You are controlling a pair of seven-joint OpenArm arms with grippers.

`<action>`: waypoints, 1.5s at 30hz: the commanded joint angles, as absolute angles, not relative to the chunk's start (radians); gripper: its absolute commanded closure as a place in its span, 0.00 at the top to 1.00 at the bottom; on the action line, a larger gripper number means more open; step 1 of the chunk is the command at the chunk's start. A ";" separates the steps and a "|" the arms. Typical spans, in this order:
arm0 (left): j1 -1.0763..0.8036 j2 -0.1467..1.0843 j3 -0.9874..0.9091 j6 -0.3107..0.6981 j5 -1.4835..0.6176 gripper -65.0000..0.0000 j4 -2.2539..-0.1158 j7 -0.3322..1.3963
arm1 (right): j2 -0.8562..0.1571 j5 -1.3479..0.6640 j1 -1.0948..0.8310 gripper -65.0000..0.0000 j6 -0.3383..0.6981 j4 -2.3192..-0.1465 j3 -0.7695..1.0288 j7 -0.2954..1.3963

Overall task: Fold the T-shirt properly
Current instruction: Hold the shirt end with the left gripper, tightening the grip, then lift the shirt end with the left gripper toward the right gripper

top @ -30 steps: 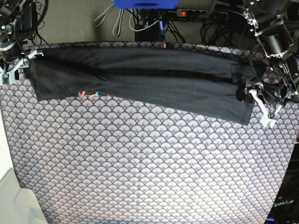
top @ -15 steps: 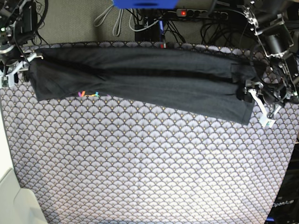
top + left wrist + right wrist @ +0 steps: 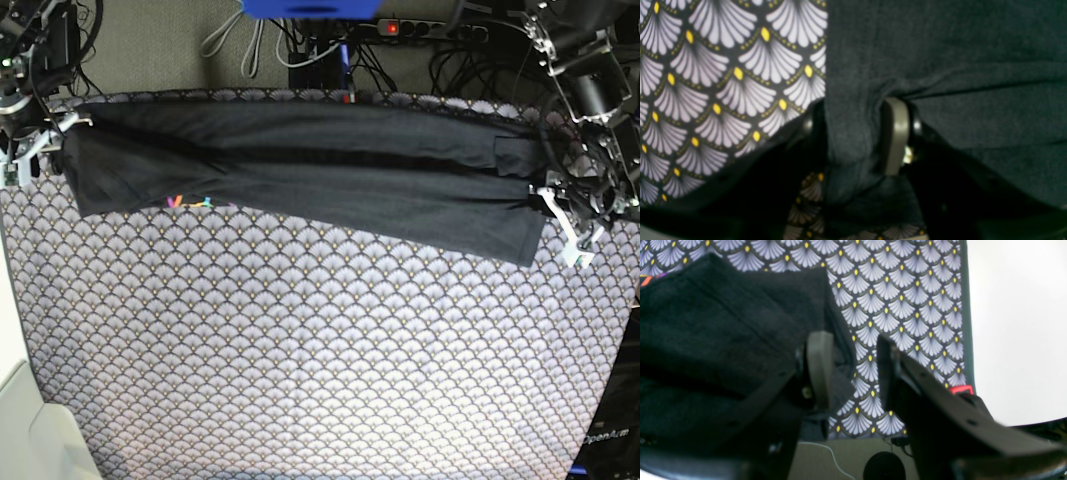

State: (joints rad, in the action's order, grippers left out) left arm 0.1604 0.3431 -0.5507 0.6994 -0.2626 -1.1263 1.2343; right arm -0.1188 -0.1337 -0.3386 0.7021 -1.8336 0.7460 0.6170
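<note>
Left jaws pinched on T-shirt [image 3: 940,66] edge, right jaws parted above its other end, cloth between

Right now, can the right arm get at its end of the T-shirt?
Probably yes. The right gripper sits at the T-shirt edge: one finger hovers above the fabric, the other stands over bare tablecloth. The jaws stand apart and nothing blocks them.

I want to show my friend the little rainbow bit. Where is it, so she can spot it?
Look at the big tablecloth with the fan pattern, then at the long dark T-shirt lying across its far side. Near the shirt's lower edge sits a tiny striped mark: the only bright colours on the dark cloth.
</note>
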 commanded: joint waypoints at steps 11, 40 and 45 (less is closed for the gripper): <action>0.124 0.323 -0.544 0.698 -0.196 0.01 -1.104 1.386 | -0.134 -0.140 -0.335 0.35 0.698 -1.848 0.754 0.593; 0.114 0.160 -0.545 0.698 -0.194 0.01 -1.655 1.396 | -0.134 -0.140 -0.335 0.35 0.698 -1.848 0.754 0.593; 0.093 0.076 -0.536 0.698 -0.171 0.01 -1.741 1.396 | -0.134 -0.140 -0.335 0.35 0.698 -1.848 0.754 0.593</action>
